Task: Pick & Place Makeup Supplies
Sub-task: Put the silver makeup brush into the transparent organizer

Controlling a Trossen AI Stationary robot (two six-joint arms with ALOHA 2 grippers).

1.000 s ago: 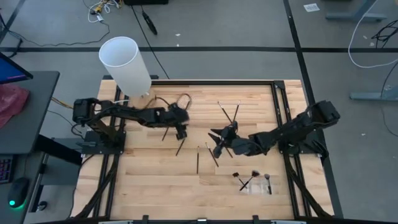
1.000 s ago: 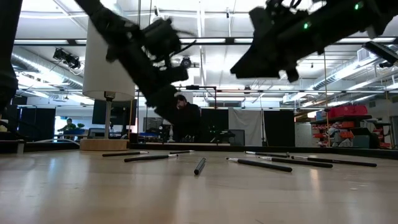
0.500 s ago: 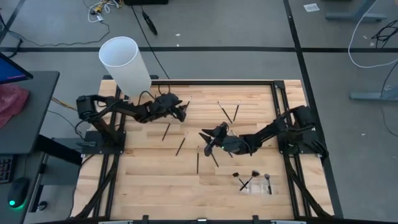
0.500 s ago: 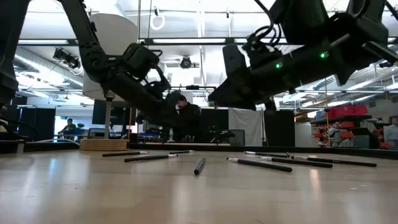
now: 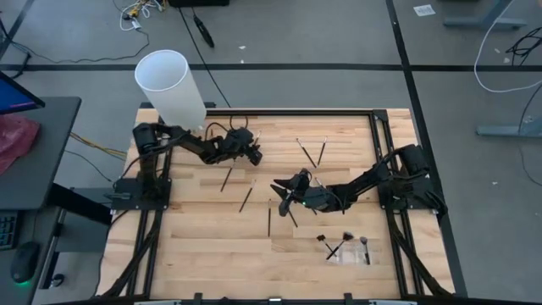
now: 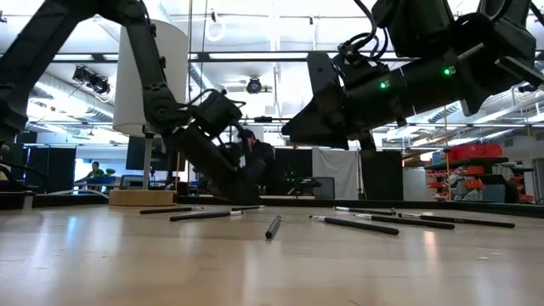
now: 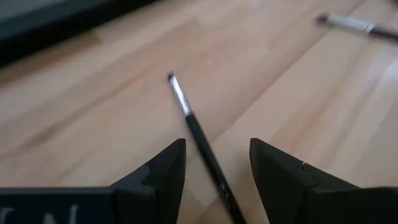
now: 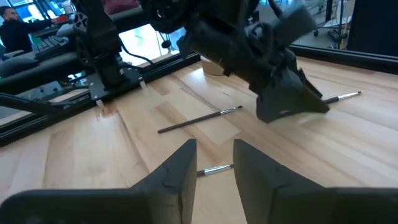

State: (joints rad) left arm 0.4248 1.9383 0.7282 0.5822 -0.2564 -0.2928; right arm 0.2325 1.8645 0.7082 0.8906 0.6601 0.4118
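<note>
The left gripper (image 5: pixel 253 156) reaches low over the table (image 5: pixel 203 246), fingers apart astride a makeup brush (image 7: pixel 199 140), unheld. The right gripper (image 5: pixel 279 196) hovers mid-table, slightly parted, empty.

Bright overhead light; wrist views blurred, low view backlit.

slim dark makeup brushes (image 5: pixel 269 220), scattered flat, tabletop

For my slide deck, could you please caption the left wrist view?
Left claw, open, straddles a slim makeup brush lying on the wooden table.
</note>
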